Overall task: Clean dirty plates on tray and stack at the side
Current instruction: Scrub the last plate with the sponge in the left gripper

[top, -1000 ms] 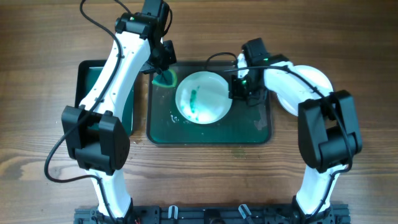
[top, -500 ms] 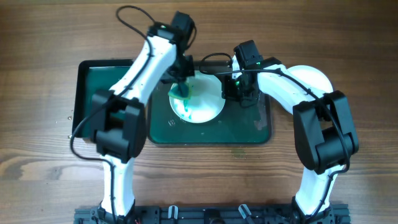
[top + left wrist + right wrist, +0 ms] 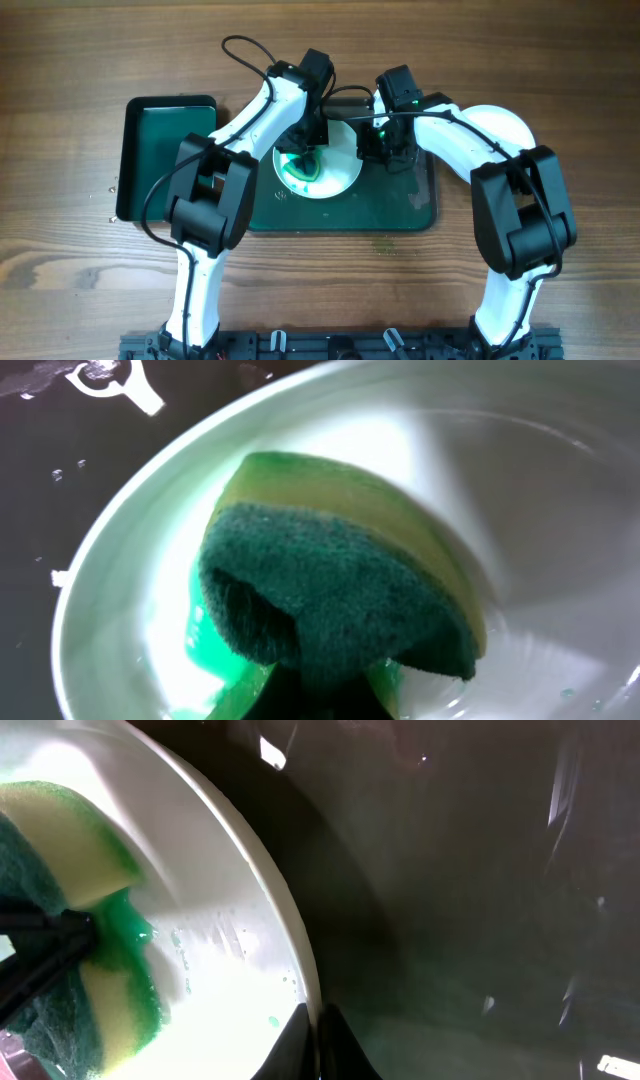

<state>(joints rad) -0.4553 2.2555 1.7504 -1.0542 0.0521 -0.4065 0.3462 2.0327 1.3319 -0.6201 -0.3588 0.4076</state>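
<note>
Pinching folded yellow-green sponge (image 3: 340,590) in left tool (image 3: 301,155) against round white green-smeared plate (image 3: 342,172); clamping its right rim with right tool (image 3: 318,1038).

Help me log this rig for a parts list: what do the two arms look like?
Both arms have white rounded links, left arm and right arm, with bulky black joint housings. The left gripper and right gripper are black; a thin black cable loops off the left arm, and a green light glows on the right wrist.

Green-smeared white plate (image 3: 343,166) on green tray (image 3: 392,207).
</note>
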